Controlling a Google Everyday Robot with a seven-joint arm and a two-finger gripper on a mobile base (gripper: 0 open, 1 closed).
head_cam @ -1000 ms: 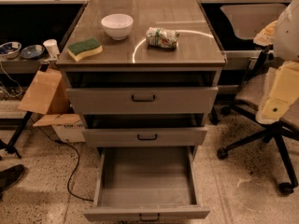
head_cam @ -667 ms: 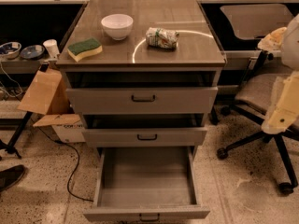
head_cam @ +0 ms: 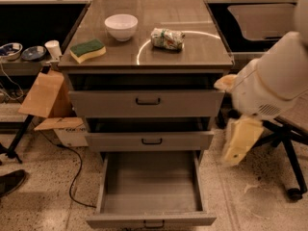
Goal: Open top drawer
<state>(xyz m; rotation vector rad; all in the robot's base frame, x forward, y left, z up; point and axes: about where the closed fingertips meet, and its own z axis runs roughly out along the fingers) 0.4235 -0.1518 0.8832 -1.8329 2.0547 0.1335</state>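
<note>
Gripper (head_cam: 236, 129) right of grey, slightly ajar top drawer (head_cam: 106, 104)

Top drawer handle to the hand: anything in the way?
Nothing: the camera view shows only the top drawer's bare grey front between its handle and the hand, which hangs right of the cabinet.

From my station I saw the gripper (head_cam: 238, 138) hanging low beside the right flank of the cabinet (head_cam: 144, 57), over a pale speckled floor (head_cam: 48, 201). Just behind it and to its right stood the black wheeled base of an office chair (head_cam: 288, 148). Well across from it, on the far left, cardboard (head_cam: 43, 93) leaned by a low shelf (head_cam: 24, 67) holding two small bowls (head_cam: 9, 49) and a white cup (head_cam: 53, 48). A black cable (head_cam: 74, 177) trailed over the floor there, near a dark shoe (head_cam: 10, 182). The light was warm and dim.
</note>
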